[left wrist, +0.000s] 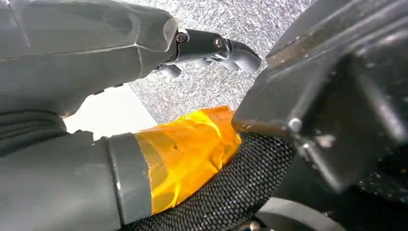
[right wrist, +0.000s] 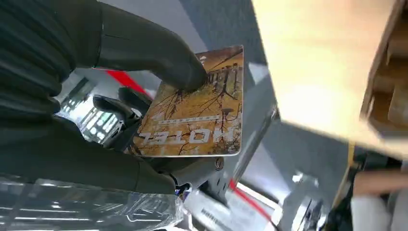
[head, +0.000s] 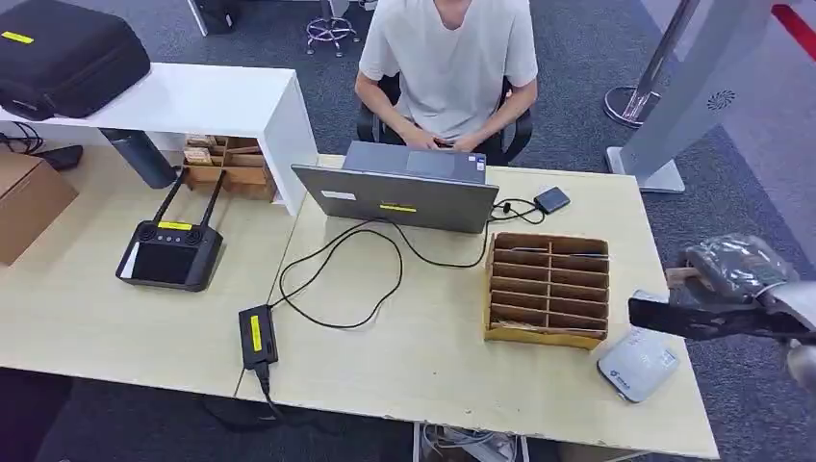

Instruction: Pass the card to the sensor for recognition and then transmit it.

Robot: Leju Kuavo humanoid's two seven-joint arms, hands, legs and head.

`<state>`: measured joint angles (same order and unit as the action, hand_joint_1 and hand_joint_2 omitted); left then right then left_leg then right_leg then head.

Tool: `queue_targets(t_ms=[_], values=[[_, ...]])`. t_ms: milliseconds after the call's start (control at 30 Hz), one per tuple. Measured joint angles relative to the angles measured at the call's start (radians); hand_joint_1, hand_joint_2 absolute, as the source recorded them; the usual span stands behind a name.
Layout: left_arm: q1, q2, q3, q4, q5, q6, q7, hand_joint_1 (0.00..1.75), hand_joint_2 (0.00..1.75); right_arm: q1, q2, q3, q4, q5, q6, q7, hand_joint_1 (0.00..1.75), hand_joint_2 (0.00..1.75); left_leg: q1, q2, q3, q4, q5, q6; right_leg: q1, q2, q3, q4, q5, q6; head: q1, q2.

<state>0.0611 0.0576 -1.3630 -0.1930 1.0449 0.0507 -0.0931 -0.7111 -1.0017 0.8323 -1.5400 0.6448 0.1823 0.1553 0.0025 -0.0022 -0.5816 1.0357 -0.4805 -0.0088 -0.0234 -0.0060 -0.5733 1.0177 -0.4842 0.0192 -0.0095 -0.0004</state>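
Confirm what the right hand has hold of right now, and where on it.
The right hand holds the hotel card, thumb pressing its printed face near one edge, fingers behind it.

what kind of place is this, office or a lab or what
Most likely an office or reception-style test setup: a person sits at a laptop on a light desk over grey carpet, and a turnstile-like gate post stands beside it.
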Motion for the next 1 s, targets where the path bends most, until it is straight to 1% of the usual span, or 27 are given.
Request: queue_targets(t_ms=[100,233,400,533,633,800,1000], values=[[0.0,0.002,-0.003,0.0,-0.016,-0.011,-0.015,0.0,0.0,-0.07,0.032,-0.024,0.003,0.057,-0.043,-0.003,1.75,1.75,0.0,0.0,0.0,0.0,0.0,0.0,0.0,0.0,0.0,0.0,0.0,0.0,0.0,0.0],[-0.001,0.012,-0.006,0.0,-0.031,-0.024,-0.027,0.0,0.0,-0.143,0.1,-0.042,0.029,0.136,-0.115,-0.006,1.75,1.75,0.001,0.0,0.0,0.0,0.0,-0.001,0.001,0.001,-0.001,0.0,0.0,0.0,0.0,0.0],[-0.004,0.014,-0.012,0.0,-0.049,-0.021,-0.027,0.0,0.0,-0.181,0.175,-0.061,0.083,0.235,-0.236,-0.013,1.75,1.75,0.001,0.0,0.0,0.0,0.001,0.0,0.001,0.0,-0.001,0.001,0.0,0.0,0.0,0.0],[-0.007,0.016,-0.015,0.0,-0.067,-0.033,-0.036,0.0,0.0,-0.196,0.232,-0.074,0.149,0.327,-0.31,-0.026,1.75,1.75,0.001,0.0,0.0,0.0,0.001,0.0,0.001,0.0,0.0,0.001,0.0,0.0,0.0,0.0],[-0.009,0.017,-0.017,0.0,-0.076,-0.04,-0.039,0.0,0.0,-0.206,0.274,-0.077,0.201,0.375,-0.331,-0.033,1.75,1.75,0.001,0.0,0.0,0.0,0.001,0.0,0.001,0.0,-0.001,0.001,0.001,0.0,0.0,0.0],[-0.015,0.019,-0.027,0.0,-0.097,-0.038,-0.039,0.0,0.0,-0.231,0.345,-0.077,0.295,0.432,-0.335,-0.041,1.75,1.75,0.001,0.0,0.0,0.0,0.001,-0.001,0.001,0.0,-0.001,0.001,0.001,-0.001,0.0,0.0],[-0.022,0.021,-0.038,0.0,-0.114,-0.039,-0.035,0.0,0.0,-0.269,0.425,-0.074,0.409,0.471,-0.336,-0.039,1.75,1.75,0.001,0.0,0.0,0.0,0.001,-0.001,0.001,0.0,-0.001,0.001,0.001,-0.001,0.0,0.0]])
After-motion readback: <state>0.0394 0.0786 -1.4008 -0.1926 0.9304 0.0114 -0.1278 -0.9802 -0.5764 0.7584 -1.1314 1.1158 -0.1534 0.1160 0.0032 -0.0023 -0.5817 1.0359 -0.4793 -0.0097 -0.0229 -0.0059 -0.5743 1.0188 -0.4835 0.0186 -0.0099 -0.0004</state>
